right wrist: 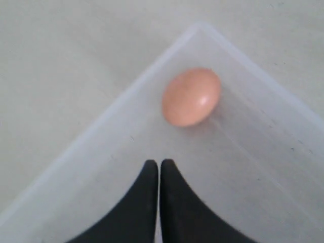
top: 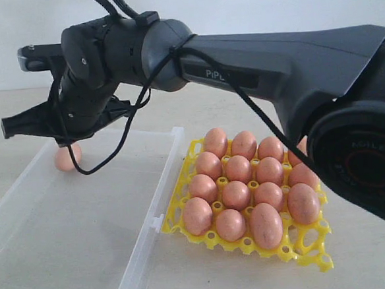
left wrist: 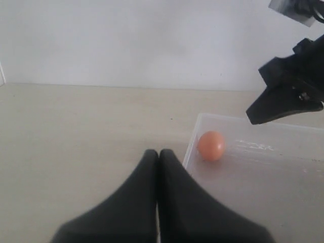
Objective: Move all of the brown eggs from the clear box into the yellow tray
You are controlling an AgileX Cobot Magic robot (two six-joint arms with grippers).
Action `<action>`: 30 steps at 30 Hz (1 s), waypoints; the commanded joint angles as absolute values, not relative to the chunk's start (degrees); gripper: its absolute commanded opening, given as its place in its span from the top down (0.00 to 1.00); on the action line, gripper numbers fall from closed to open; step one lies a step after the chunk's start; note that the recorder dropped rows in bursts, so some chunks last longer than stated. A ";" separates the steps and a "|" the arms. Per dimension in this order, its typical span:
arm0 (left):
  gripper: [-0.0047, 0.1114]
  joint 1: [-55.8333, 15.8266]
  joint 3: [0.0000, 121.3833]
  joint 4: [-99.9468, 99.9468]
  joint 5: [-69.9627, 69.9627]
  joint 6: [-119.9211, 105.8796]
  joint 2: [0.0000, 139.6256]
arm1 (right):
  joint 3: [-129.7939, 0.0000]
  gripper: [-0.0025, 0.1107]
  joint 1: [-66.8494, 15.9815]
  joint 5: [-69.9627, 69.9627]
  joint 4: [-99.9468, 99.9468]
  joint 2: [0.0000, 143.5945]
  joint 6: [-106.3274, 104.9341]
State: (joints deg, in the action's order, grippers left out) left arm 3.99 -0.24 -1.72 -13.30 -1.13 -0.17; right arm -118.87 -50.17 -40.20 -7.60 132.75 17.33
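The right gripper [right wrist: 160, 164], jaws together and empty, hovers near the lone brown egg [right wrist: 191, 96] in the clear box's [top: 67, 246] far left corner. The left gripper [left wrist: 158, 152] has its jaws together too. The other eggs [top: 236, 195] sit in the yellow tray [top: 305, 246], right.

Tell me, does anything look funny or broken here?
Just one thing: a single egg sits alone in a corner of the clear box, while the other eggs sit in the yellow tray. Nothing looks cracked, spilled or tipped.
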 commanded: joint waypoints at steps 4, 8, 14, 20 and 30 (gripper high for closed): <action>1.00 4.04 0.00 -2.03 -13.30 -1.16 0.00 | -118.96 0.55 -49.85 -35.67 -10.81 134.79 23.90; 1.00 4.04 0.00 -2.03 -13.30 -1.16 0.00 | -118.96 0.38 -49.85 -32.95 -12.74 136.55 33.07; 1.00 4.04 0.00 -2.03 -13.30 -1.16 0.00 | -118.96 0.39 -49.85 -28.97 -12.61 137.96 39.17; 1.00 4.04 0.00 -2.03 -13.30 -1.16 0.00 | -118.96 0.39 -49.10 -28.23 -10.54 139.73 47.90; 1.00 4.04 0.00 -2.03 -13.30 -1.16 0.00 | -120.51 0.39 -48.30 -23.08 -8.79 142.48 48.14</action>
